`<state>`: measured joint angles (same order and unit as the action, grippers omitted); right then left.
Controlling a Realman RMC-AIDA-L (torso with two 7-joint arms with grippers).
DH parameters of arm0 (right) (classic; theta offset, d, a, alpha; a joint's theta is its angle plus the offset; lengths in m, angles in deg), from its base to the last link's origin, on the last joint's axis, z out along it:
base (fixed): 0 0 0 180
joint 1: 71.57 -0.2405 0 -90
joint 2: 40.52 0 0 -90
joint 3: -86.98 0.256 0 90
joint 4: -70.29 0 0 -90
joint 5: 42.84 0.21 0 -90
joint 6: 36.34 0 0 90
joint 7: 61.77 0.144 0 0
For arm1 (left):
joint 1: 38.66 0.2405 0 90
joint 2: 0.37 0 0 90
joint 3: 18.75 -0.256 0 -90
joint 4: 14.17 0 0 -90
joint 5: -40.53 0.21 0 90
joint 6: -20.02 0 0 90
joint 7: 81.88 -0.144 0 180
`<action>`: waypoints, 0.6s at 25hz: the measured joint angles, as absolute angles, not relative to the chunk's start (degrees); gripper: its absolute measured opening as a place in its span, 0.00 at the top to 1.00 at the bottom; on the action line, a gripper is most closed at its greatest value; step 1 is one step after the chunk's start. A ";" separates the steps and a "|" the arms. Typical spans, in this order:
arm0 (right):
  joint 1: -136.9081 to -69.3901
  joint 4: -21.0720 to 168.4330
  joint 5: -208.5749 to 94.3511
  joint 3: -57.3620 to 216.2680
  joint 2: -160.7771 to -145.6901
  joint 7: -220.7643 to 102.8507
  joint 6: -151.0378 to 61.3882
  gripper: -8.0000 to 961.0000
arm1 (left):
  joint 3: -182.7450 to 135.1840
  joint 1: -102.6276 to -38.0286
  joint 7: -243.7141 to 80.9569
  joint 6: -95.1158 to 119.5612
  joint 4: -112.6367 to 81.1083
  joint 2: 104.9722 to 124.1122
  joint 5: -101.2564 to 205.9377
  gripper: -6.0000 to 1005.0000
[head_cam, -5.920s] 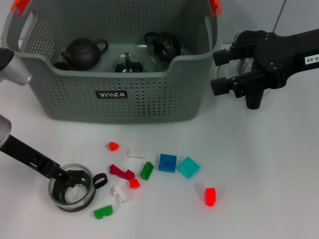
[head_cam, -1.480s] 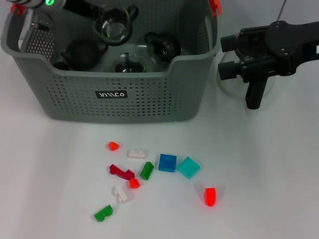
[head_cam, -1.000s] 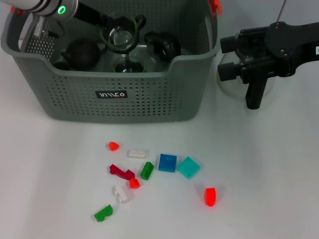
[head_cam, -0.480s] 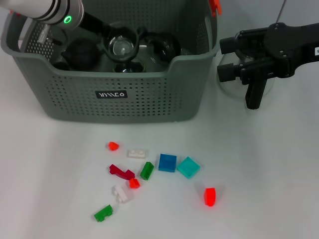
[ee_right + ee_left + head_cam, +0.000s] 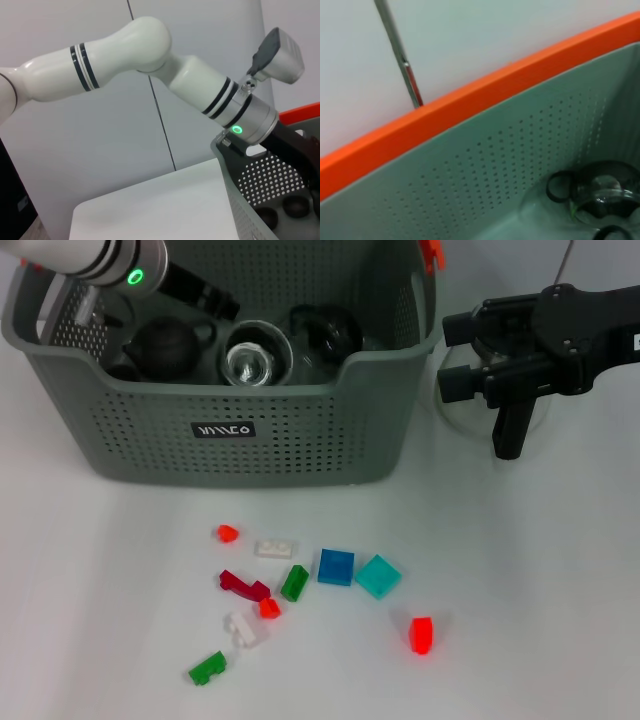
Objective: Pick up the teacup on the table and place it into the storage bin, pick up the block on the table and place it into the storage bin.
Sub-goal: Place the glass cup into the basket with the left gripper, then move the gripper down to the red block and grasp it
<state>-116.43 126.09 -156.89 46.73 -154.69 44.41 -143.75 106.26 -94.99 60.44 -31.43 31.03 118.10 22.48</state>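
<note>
The glass teacup [image 5: 257, 352] with a dark rim sits upright inside the grey perforated storage bin [image 5: 250, 430], between a dark teapot [image 5: 165, 345] and a glass pot [image 5: 325, 330]. My left gripper [image 5: 215, 302] hangs over the bin's back left, its black tip just beside the cup's rim. Several small blocks lie on the table in front of the bin, among them a blue block [image 5: 336, 567], a teal one [image 5: 378, 576] and a red one [image 5: 421, 634]. My right gripper [image 5: 458, 357] stands open to the right of the bin, holding nothing.
A clear round glass dish [image 5: 455, 412] lies under the right gripper, close to the bin's right wall. Orange clips [image 5: 431, 252] sit on the bin's rim. The left wrist view shows the bin's orange rim [image 5: 470, 112], its inner wall and a glass vessel [image 5: 600, 192].
The teacup has gone down from above the bin's middle and now rests inside it. The left gripper has opened and stayed almost in place over the bin. The right arm has not moved.
</note>
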 joint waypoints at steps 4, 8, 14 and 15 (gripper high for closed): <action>-116.35 126.09 -156.80 46.87 -154.64 44.28 -143.77 0.08 | 106.89 -93.47 60.49 -36.30 37.56 118.43 21.61 0.57; -116.21 126.09 -156.54 47.06 -154.44 44.22 -143.83 0.08 | 108.42 -90.96 60.50 -43.48 48.48 119.62 19.83 0.47; -116.04 126.09 -156.08 47.39 -154.06 44.51 -143.92 0.08 | 109.93 -85.76 60.46 -58.48 65.98 120.42 11.65 0.31; -116.01 126.10 -156.07 47.54 -153.98 44.52 -143.95 0.08 | 110.60 -84.68 60.25 -62.07 68.99 120.50 9.47 0.30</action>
